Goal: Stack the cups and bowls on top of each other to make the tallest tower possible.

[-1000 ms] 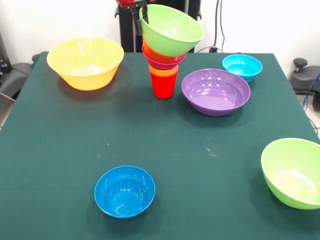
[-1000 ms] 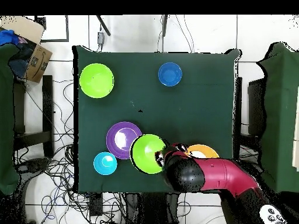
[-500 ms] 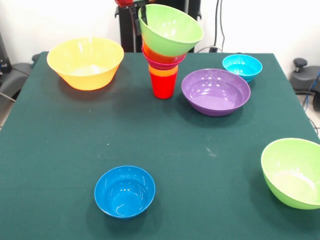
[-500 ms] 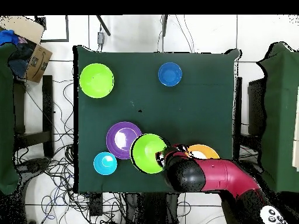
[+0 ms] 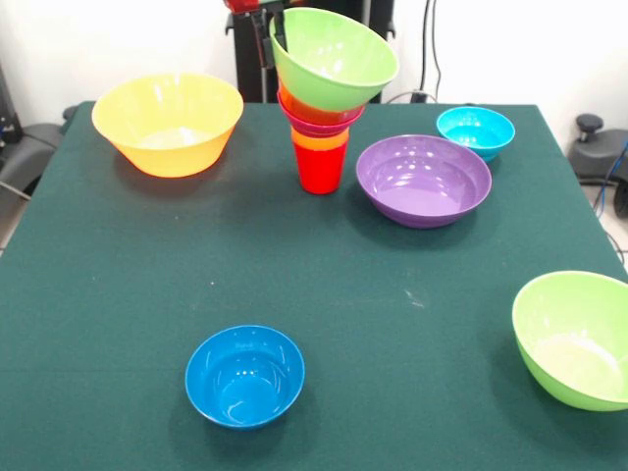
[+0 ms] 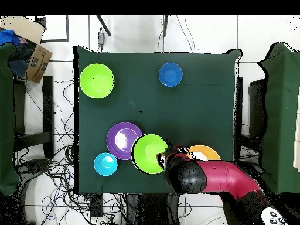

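Observation:
The tower stands at the table's far middle: a red cup [image 5: 321,170] at the base, an orange cup [image 5: 321,140], a pink bowl [image 5: 316,126], an orange bowl [image 5: 306,108] and on top a tilted lime green bowl [image 5: 334,57]. My gripper [image 5: 271,27] comes down from the top edge and is shut on that green bowl's far left rim. In the overhead view the gripper [image 6: 162,157] sits at the edge of the green bowl [image 6: 147,153], which hides the tower below it.
A large yellow-orange bowl [image 5: 168,123] stands far left, and a purple bowl [image 5: 423,181] and a light blue bowl [image 5: 475,130] stand right of the tower. A dark blue bowl [image 5: 244,376] is near the front. A second lime green bowl [image 5: 577,339] is front right.
The tilted lime green bowl and the gripper have shifted very slightly up and to the left in the front view. Nothing else has moved.

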Robot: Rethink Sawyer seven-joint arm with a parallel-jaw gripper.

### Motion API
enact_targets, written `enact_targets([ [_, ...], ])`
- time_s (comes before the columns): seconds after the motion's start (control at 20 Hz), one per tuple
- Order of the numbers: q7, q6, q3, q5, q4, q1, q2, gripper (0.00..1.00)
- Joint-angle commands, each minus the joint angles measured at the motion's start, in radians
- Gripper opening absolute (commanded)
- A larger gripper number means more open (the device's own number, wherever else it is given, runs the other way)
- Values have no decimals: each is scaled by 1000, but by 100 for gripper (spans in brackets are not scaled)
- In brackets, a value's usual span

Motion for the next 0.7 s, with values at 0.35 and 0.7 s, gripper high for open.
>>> enact_targets([
  [0.35, 71, 38, -40, -61, 67, 36, 25, 0],
  [0.7, 75, 13, -41, -70, 84, 35, 12, 0],
])
